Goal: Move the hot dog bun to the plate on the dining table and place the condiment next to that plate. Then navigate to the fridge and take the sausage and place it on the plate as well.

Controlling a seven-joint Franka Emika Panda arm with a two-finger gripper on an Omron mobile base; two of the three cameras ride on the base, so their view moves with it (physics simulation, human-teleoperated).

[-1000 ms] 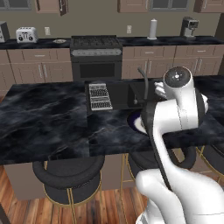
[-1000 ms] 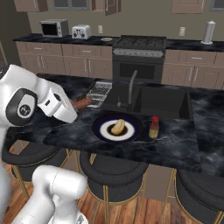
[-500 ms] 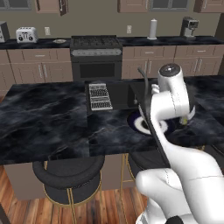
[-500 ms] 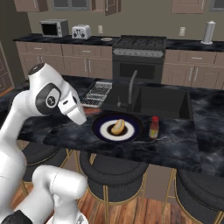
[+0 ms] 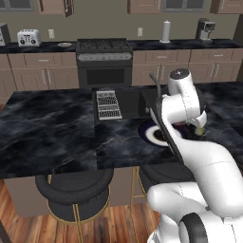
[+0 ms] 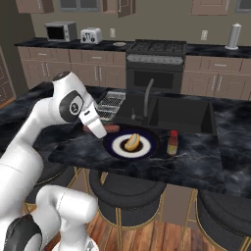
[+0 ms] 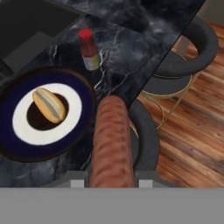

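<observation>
**A:** How much of the job looks finished?

**B:** Most of it, I'd judge. The pale tan hot dog bun (image 7: pixel 49 105) already lies on the round white plate with the dark blue rim (image 7: pixel 26 135), which sits on the black marble surface (image 6: pixel 196 164) in front of the sink. The small red-capped condiment bottle (image 6: pixel 172 142) stands upright just beside that plate, on the side away from the arm. Both of those steps read as done.

**A:** And the sausage?

**B:** The long reddish-brown sausage (image 7: pixel 112 144) is in the robot's hand (image 6: pixel 98 128), whose fingers are closed tight around its middle. It hangs above the near edge of the surface, just beside the plate and not yet over it. What remains is carrying it across the rim and setting it down by the bun.

**A:** Which way does it point?

**B:** In the hand view its long axis runs straight out from between the fingertips, one end forward. In the right base view it lies roughly level, with one end pointing toward the plate. The bun's long axis sits at an angle to it, so a slight turn may help before release.
</observation>
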